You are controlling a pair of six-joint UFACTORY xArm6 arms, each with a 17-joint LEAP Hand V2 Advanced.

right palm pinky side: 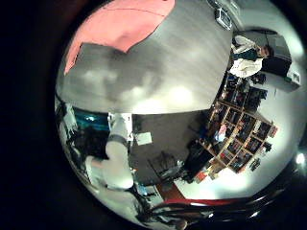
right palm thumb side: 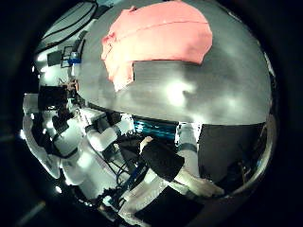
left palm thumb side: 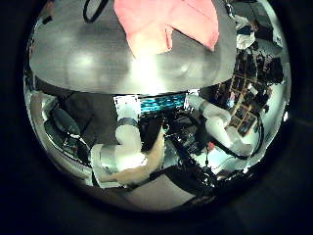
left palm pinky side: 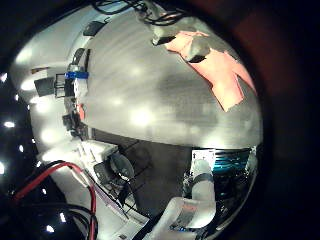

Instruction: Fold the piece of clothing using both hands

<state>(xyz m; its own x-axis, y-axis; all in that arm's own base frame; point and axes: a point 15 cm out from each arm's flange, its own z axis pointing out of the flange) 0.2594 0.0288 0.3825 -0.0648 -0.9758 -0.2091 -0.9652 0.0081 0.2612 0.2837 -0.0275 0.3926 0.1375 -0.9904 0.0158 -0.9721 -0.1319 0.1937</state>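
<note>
The piece of clothing [right palm thumb side: 156, 43] lies spread flat on the table [right palm thumb side: 218, 90], with one part folded over itself. The left palm is close to it. It also shows at the table's far side in the left palm views, as the clothing [left palm pinky side: 212, 68] and the clothing [left palm thumb side: 166, 24]. A hand [left palm pinky side: 165, 32] hangs just above the cloth's edge with relaxed fingers and nothing in them. My left hand's own parts [left palm thumb side: 220, 117] reach into its view uncurled, right at the cloth's edge. My right hand's parts [right palm thumb side: 161, 161] also hold nothing. The clothing [right palm pinky side: 120, 29] sits at the table's edge in that view.
The bare table surface [left palm pinky side: 140, 110] stretches between the cloth and the arms. Equipment and boxes [left palm pinky side: 75, 80] stand beside the table. Shelves with clutter [right palm pinky side: 235, 120] stand further off in the room.
</note>
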